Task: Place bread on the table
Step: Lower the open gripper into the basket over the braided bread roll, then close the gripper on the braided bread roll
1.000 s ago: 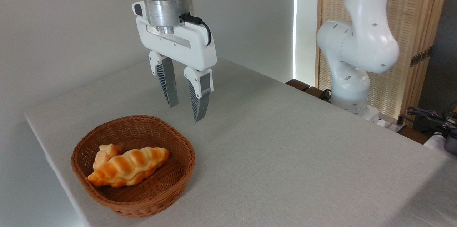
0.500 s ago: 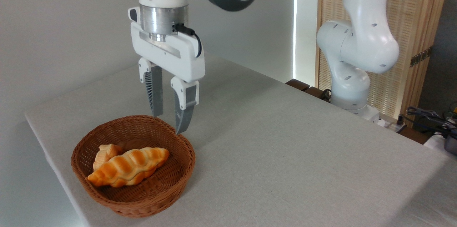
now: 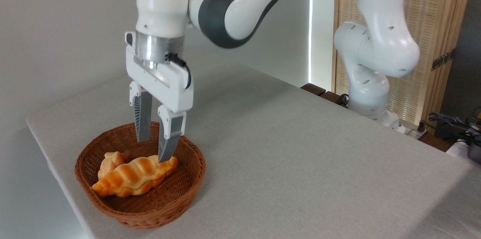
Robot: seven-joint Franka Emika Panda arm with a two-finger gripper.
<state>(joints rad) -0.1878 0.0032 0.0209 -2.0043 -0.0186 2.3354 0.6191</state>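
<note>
The bread (image 3: 134,176), a long golden-orange ridged loaf, lies across the round wicker basket (image 3: 188,179) near the front left of the table (image 3: 300,164). My gripper (image 3: 152,151) hangs open inside the basket's rim, just above the loaf's right end. Its nearer fingertip (image 3: 164,155) appears level with the top of the loaf; whether it touches is unclear. Nothing is held between the fingers.
A small knobbly golden bun (image 3: 110,161) sits in the basket behind the loaf's left part. The arm's white base (image 3: 370,81) stands at the table's far right edge, with cables (image 3: 451,122) beyond it. The table's left edge runs close to the basket.
The gripper has moved left and down, from above the table behind the basket to inside the basket's rim over the loaf. It stays open. Loaf and bun have not moved.
</note>
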